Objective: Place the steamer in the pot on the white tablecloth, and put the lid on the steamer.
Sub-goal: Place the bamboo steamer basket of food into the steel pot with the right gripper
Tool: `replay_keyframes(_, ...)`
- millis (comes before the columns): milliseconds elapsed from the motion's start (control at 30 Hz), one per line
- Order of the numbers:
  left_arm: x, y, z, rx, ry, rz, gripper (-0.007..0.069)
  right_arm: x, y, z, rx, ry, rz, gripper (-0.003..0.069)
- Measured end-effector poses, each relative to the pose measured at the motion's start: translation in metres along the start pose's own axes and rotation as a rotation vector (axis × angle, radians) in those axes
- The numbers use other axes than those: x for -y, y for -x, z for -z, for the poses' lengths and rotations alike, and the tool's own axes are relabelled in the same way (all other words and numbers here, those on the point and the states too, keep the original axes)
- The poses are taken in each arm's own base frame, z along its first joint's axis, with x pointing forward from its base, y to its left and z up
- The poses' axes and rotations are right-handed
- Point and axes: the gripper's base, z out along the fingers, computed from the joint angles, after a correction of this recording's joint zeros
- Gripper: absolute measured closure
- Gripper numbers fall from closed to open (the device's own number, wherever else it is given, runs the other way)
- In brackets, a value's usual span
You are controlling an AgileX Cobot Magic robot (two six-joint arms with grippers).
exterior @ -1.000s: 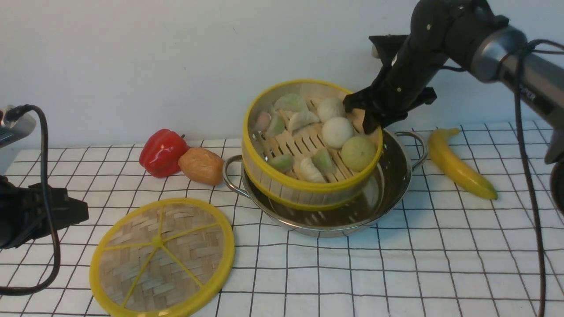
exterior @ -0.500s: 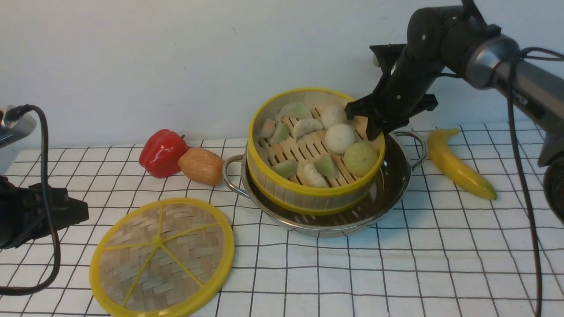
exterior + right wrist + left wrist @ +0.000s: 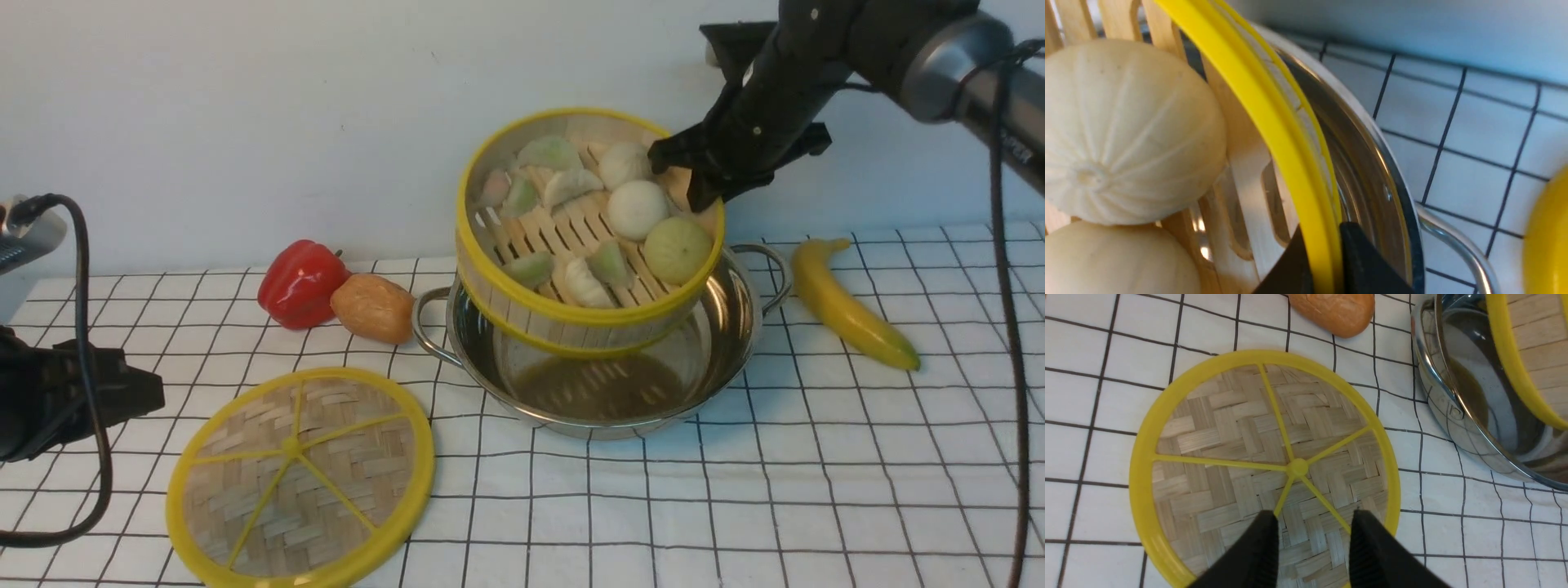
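one steamer | clamped in right gripper | arm lettering blurred, maybe brand

Even bright light, soft shadows; glare on pot; right wrist view blurred close-up.

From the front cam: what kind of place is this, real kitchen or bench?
Likely a staged tabletop bench, not a real kitchen: gridded white tablecloth against a bare wall, steamer of dumplings over a steel pot, loose pepper and banana.
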Motion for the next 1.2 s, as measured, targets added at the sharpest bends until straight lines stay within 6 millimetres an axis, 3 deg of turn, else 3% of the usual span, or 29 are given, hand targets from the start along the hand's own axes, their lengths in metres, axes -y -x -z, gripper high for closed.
replay_keyframes(133,0.0,0.0,0.0,0.0,0.0,0.0,0.0382,0.001,-0.005,0.006,-0.011,-0.004,-0.001,0.0592)
replay_keyframes(300,0.0,0.0,0.0,0.0,0.0,0.0,0.0382,0.011,-0.02,-0.011,-0.099,-0.083,0.042,0.0592)
replay_keyframes(633,0.0,0.0,0.0,0.0,0.0,0.0,0.0382,0.014,-0.02,-0.013,-0.094,-0.098,0.07,0.0592)
replay_keyframes(933,0.0,0.0,0.0,0.0,0.0,0.0,0.0382,0.018,-0.027,-0.041,-0.145,-0.099,0.076,0.0592)
replay_keyframes(1200,0.0,0.0,0.0,0.0,0.0,0.0,0.0382,0.016,-0.027,-0.041,-0.147,-0.077,0.086,0.0592)
